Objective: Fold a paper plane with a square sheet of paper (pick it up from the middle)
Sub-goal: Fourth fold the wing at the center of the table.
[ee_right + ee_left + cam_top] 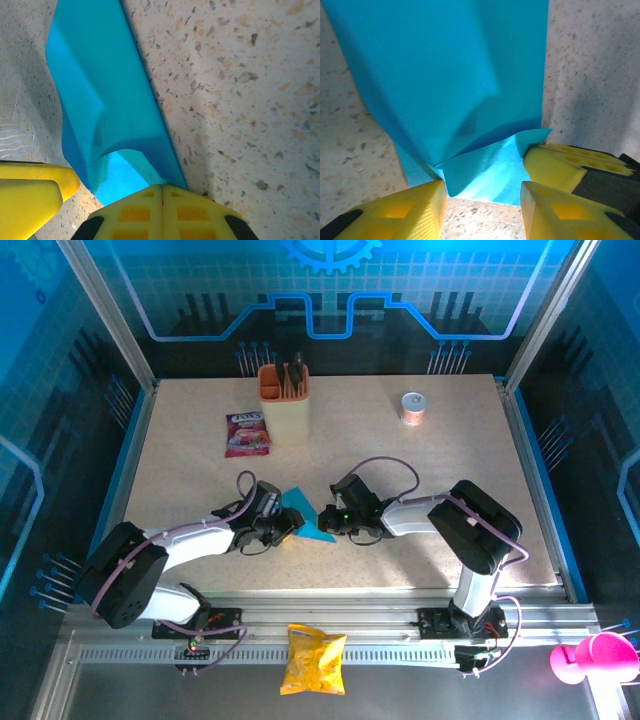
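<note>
Where the top camera looks down, the blue paper (303,510) lies partly folded on the worktop (450,470), between the left fingers (284,531) and the right fingers (338,521). At the left wrist, the left fingers (415,212) stand spread, with the blue paper (445,75) reaching its near edge just ahead of their gap. At the right wrist, the right fingers (135,212) are pressed together, pinching the near corner of the blue paper (100,100).

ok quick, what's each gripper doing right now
Left gripper: open, jaws apart around an edge of the sheet of paper, not pinching it.
Right gripper: closed, pinching the edge of the same sheet.
</note>
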### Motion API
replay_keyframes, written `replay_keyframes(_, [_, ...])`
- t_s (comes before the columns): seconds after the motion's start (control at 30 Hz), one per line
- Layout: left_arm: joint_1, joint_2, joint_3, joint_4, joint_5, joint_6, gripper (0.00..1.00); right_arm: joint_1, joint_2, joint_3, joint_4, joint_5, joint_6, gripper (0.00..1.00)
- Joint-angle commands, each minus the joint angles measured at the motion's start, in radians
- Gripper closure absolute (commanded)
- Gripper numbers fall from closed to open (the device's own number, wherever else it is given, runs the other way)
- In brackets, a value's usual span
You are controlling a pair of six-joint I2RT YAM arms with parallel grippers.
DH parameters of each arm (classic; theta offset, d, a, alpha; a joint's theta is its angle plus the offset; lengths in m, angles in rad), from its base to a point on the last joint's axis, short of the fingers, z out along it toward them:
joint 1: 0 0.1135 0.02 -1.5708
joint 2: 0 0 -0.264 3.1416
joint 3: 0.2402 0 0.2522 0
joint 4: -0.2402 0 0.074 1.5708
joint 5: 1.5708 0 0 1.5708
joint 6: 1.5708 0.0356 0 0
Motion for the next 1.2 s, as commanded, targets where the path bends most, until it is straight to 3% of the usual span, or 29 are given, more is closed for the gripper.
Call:
replay_keyframes(0.0, [0.003,-0.004,0.024,0.015,-0.023,0.020,0.56,-0.007,0.068,-0.043,-0.119,0.021,0.004,1.00])
replay_keyframes(0.7, [0.003,-0.051,-0.047,-0.029,-0.091,0.019,0.57,-0.012,0.068,-0.054,-0.115,0.025,0.006,1.00])
replay_keyframes(1.17, [0.003,-0.014,-0.037,-0.027,-0.131,0.046,0.65,-0.017,0.066,-0.058,-0.114,0.023,0.008,1.00])
